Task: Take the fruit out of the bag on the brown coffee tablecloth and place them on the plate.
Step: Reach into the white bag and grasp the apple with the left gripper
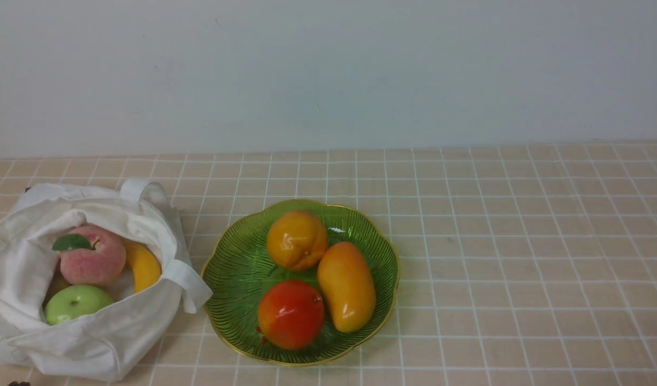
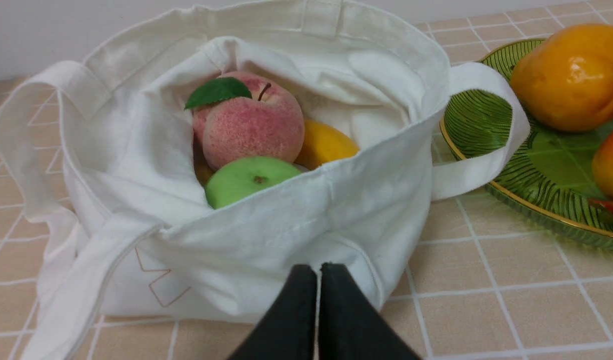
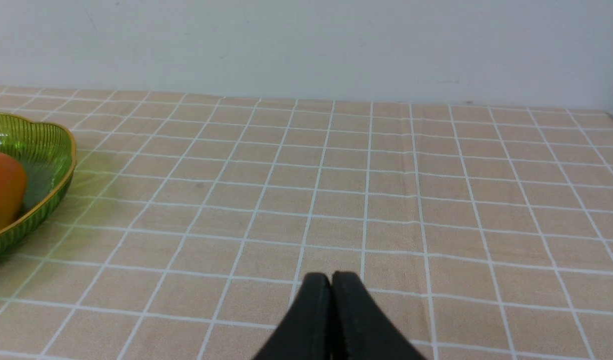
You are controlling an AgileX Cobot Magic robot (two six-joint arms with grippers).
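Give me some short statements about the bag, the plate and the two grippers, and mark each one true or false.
1. The bag lies on the left of the plate. True.
2. The plate holds two fruits. False: three, an orange fruit, a mango-shaped fruit and a red fruit.
3. The bag is empty. False: a peach, a green apple and a yellow fruit show inside.
4. The left gripper is shut. True.
5. The right gripper holds a fruit. False: the right gripper is shut on nothing.
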